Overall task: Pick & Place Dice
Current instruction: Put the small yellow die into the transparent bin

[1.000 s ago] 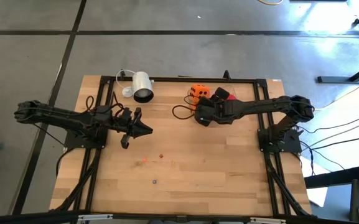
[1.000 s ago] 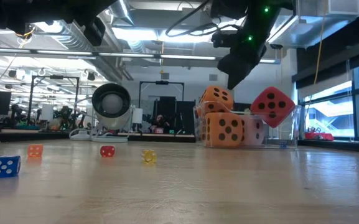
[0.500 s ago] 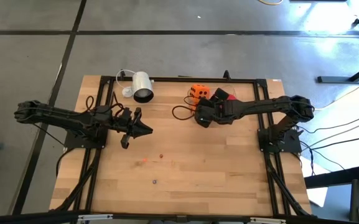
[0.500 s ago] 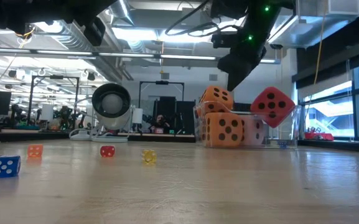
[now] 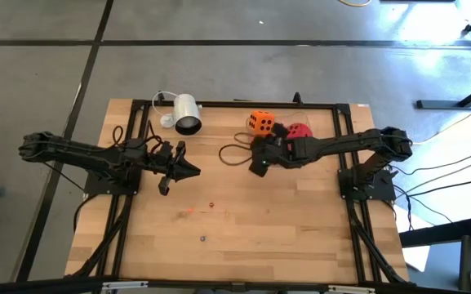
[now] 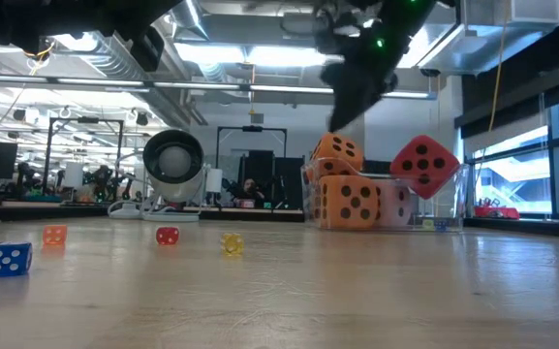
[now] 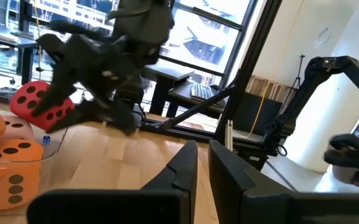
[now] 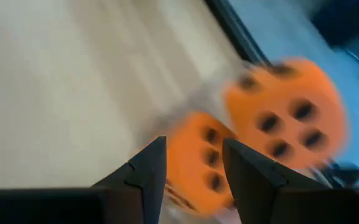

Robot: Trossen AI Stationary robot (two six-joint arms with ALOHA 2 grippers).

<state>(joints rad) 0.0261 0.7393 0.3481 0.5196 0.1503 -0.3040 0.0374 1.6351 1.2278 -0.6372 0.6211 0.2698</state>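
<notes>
In the high view, just right of the middle of the frame: right pincer (image 5: 256, 163), above the wooden table (image 5: 284, 237), part open and holding nothing. In the right wrist view, a clear gap between the two dark fingers (image 8: 149, 167), with nothing in it.

Above and a little right of this pincer in the high view, near the upper edge of the table: one orange die (image 5: 260, 122) and, just beside it on the right, the red die (image 5: 299, 131). Both apart from the pincer, not touched by it.

In the low view, right of centre: dice in one heap, with an orange die (image 6: 339, 151) on top of a second orange die (image 6: 350, 202), the red die tilted at the right, and a pale pink die (image 6: 395, 206) low between them. Right pincer hanging above the heap, slightly to its left, not touching.

At the left middle of the high view: left pincer (image 5: 193, 171), closed and empty, well apart from the dice. White lamp (image 5: 186, 114) at the upper left of the table.
</notes>
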